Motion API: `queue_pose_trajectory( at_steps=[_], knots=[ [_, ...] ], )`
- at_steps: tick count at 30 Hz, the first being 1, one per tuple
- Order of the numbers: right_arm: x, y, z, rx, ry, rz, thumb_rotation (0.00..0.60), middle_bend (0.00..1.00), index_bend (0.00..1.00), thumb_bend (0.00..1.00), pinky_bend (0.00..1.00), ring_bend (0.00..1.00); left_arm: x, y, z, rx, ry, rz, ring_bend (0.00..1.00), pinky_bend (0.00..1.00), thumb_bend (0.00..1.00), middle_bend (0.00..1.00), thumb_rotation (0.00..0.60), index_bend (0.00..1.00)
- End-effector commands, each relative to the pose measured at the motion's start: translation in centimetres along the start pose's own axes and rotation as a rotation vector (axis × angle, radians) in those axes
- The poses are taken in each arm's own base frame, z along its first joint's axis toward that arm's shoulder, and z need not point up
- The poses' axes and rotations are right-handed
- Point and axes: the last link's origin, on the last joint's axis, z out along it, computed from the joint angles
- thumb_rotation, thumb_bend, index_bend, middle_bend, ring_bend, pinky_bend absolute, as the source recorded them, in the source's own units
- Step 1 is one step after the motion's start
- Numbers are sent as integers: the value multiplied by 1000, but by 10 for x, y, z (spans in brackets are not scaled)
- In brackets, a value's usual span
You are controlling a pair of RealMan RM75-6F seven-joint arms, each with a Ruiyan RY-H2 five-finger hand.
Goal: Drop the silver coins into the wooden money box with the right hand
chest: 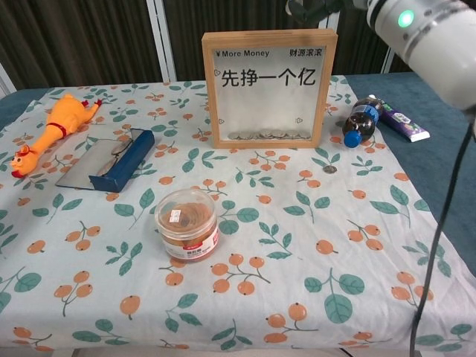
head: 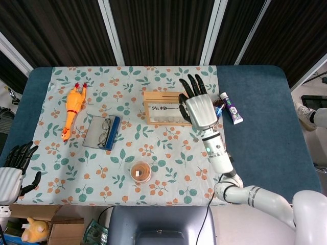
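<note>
Flanking the money box (chest: 269,88) are a bottle (chest: 359,120) and glasses case (chest: 121,159). One coin (chest: 330,169) lies on the cloth. Right robot hand (head: 198,107) hovers spread, empty.

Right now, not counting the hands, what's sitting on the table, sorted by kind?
Wooden money box: 1
Loose silver coin on the cloth: 1
Yellow rubber chicken: 1
Glasses on a blue case: 1
Clear round tub: 1
Dark drink bottle: 1
Purple tube: 1
Total: 7
</note>
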Motion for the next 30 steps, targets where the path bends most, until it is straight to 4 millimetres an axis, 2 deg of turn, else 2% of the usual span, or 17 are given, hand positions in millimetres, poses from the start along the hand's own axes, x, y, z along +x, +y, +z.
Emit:
queue_pose_trajectory(
  at_steps=[1, 5, 11, 18, 30],
  knots=[
    [20, -11, 34, -29, -9, -49, 600, 260, 708, 616, 158, 67, 0, -1, 1, 6, -1, -1, 0, 0, 455, 0, 600, 0],
    [21, -17, 49, -52, -15, -115, 600, 260, 708, 617, 161, 67, 1, -2, 1, 9, -2, -3, 0, 0, 455, 0, 600, 0],
    [7, -21, 61, -89, -68, -200, 600, 260, 706, 616, 161, 67, 1, -4, 1, 13, -4, -9, 0, 0, 455, 0, 600, 0],
    [-10, -23, 60, -111, -149, -190, 600, 259, 700, 617, 161, 67, 3, -6, 0, 16, -2, -13, 0, 0, 455, 0, 600, 0],
    [-21, -25, 54, -103, -181, -187, 600, 259, 696, 616, 161, 67, 2, -5, 0, 10, -2, -12, 0, 0, 455, 0, 600, 0]
  ],
)
